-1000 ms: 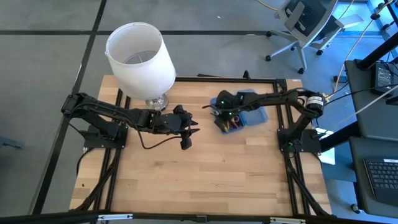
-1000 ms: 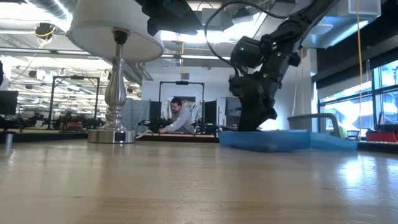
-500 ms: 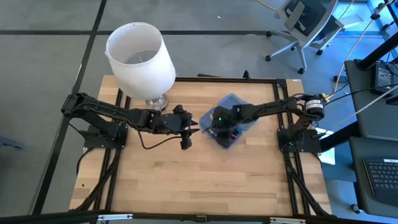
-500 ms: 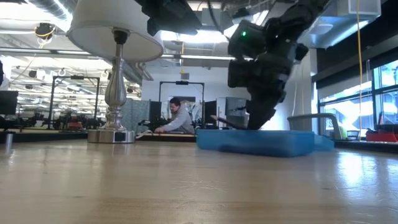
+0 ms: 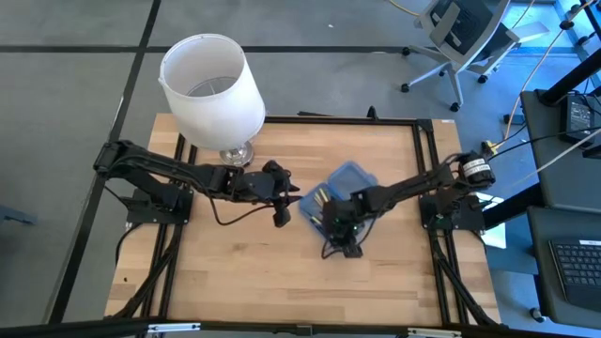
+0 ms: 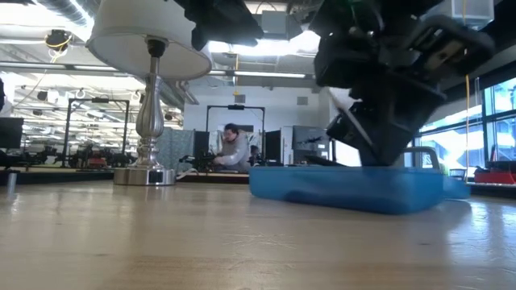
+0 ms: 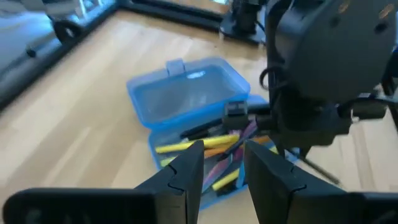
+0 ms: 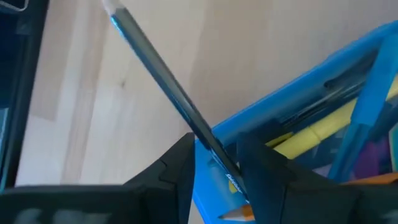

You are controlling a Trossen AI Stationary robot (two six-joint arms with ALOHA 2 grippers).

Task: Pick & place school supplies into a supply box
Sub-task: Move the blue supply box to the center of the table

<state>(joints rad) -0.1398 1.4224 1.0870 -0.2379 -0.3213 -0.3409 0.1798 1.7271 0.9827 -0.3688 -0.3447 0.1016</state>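
Note:
The blue supply box lies open on the table's middle, its lid flat beside the tray. Yellow, orange, black and purple supplies lie in the tray. My right gripper stands at the tray's near side, part open around a blue-grey pen. In the low view it hangs over the box. My left gripper hovers open just left of the box, its fingers pointing at the tray. My right gripper has the blue-grey pen between its two fingers, at a part of the shaft just beside the box's wall. The fingers lie across the pen. The pen is tilted, its free end reaching out over the bare table.
A white lamp stands at the far left corner on its silver base. Black frame rails run along the table's sides. Bare wood lies toward the near edge. A person sits in the room far behind.
My right gripper has moved from the far side toward the table's near edge. The blue box has slid along the table with it, toward the middle and nearer the low camera, turning somewhat.

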